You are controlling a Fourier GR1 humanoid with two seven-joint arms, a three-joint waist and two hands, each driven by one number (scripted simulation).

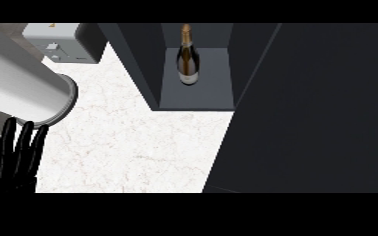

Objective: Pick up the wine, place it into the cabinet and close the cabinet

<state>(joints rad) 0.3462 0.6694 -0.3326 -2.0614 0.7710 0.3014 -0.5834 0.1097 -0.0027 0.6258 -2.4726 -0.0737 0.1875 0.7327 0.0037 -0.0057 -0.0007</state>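
A broad dark door (310, 120) fills the right side of the frame, standing open; the right border cuts off its far edge. Beside it, at upper centre, the cabinet (140, 65) shows its open compartment, its top cropped by the frame. The pale marbled counter (140, 145) spreads across the centre and lower left. A pale cylindrical object stands at the left edge, only partly in view, and hides some of the counter. At upper left sits a grey box (63, 42); what it is cannot be told. The left robot hand (18, 152), at lower left, hangs with fingers straight and spread apart, holding nothing; the border clips it. The wine (187, 60), 1 bottle, stands on the cabinet's floor and appears upright, well apart from that hand.
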